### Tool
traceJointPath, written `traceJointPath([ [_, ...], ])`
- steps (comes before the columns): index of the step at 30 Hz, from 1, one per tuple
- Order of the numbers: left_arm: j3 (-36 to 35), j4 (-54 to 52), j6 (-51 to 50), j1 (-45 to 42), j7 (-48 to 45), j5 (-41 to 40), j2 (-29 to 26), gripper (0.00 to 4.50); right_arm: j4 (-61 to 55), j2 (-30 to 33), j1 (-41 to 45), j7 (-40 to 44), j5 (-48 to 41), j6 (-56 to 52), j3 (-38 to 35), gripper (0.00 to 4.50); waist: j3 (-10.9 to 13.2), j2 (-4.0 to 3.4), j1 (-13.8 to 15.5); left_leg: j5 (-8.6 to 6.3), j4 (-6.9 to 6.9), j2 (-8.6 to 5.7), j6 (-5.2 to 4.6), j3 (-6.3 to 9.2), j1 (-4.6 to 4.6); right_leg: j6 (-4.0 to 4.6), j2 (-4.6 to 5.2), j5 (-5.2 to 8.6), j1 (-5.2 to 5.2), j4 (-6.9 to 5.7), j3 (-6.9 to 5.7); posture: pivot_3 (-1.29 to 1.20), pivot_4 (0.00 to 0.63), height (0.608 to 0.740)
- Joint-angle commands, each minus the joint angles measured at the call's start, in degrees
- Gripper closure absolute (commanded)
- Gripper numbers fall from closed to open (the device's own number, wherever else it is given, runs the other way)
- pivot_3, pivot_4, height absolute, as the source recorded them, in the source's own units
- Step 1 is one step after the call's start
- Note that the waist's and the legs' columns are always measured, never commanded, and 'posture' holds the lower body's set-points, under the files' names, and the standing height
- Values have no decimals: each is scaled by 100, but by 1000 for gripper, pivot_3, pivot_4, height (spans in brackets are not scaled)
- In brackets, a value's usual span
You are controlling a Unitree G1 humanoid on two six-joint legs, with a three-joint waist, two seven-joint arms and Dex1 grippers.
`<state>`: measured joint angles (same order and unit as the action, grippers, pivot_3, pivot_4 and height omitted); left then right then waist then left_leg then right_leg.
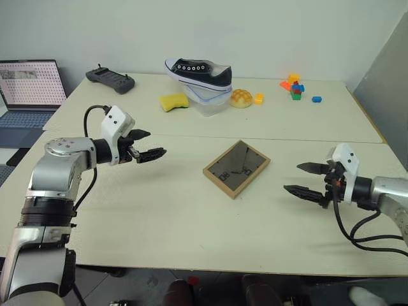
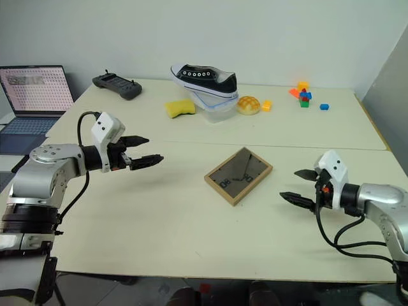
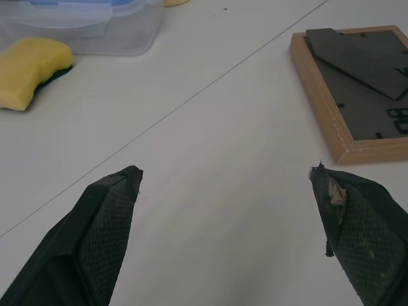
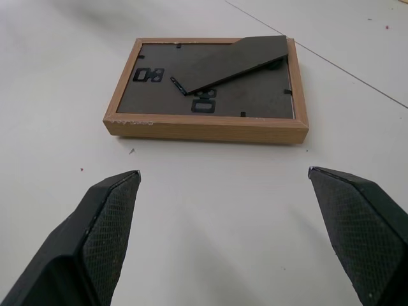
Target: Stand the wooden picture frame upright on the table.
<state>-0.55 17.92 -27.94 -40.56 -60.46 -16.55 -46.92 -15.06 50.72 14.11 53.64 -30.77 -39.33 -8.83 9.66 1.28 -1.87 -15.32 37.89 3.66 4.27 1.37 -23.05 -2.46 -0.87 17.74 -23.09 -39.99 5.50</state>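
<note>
Nearest, the right tool (image 1: 305, 179) hovers just above the large cream-beige bench (image 1: 159, 217) at about four o'clock from the middle, its two black fingers spread wide and holding nothing. The left tool (image 1: 146, 144) hangs at about nine o'clock, raised off the surface, its fingers likewise wide apart and empty.

Between the two tools, well apart from each, the flat rectangular picture frame with a light wood border (image 1: 236, 168) lies flat on the bench, turned cornerwise, back side up. Its dark fold-out stand (image 4: 233, 62) is partly open, its free end raised off the dark backing.

Farther off, past a seam across the bench, a yellow sponge (image 1: 173, 101) lies at about eleven o'clock, beside a clear plastic box (image 1: 210, 102) with a black-and-white canvas sneaker (image 1: 199, 72) resting on top. A round golden bun (image 1: 241, 97) sits just right of the box, touching it. A few coloured toy bricks (image 1: 295, 87) are scattered at one o'clock. A dark grey handheld controller (image 1: 110, 80) lies at the far left, and an open laptop (image 1: 29, 89) stands beyond the bench's left edge.
</note>
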Motion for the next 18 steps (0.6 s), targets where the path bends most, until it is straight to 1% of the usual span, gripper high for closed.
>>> traceJointPath([
  [1,75,7,263,-129,-264,94,-65,0,-58,101,98,125,-15,89,-55,29,0,0,0,0,-1,0,0,-1,0,0,0,0,0,0,1,0,150,740],
  [3,77,94,288,-171,-250,104,23,0,-28,33,76,24,33,121,-96,29,0,0,2,0,-1,1,0,0,-1,0,0,0,-2,0,0,0,150,740],
  [7,151,341,387,-351,-270,155,269,0,-67,-215,80,-452,177,25,-80,29,0,0,5,0,4,0,0,1,-5,0,1,0,-3,-1,0,0,150,740],
  [10,229,718,631,-570,-159,272,653,564,-124,-483,16,-834,297,-38,-24,603,0,0,13,0,5,-1,0,1,-7,0,2,0,-3,-2,0,0,150,740],
  [14,531,1378,1186,-857,200,721,1193,1434,-107,-885,1,-1614,771,-21,195,1566,-1,1,19,0,6,-2,0,1,-9,0,3,0,-3,0,-1,0,150,740],
  [18,710,2086,1610,-1162,597,1054,1757,2300,-9,-1444,113,-2388,1264,-33,551,2553,-1,2,17,0,6,-2,0,1,-8,0,2,-1,-5,-2,0,0,150,740],
])
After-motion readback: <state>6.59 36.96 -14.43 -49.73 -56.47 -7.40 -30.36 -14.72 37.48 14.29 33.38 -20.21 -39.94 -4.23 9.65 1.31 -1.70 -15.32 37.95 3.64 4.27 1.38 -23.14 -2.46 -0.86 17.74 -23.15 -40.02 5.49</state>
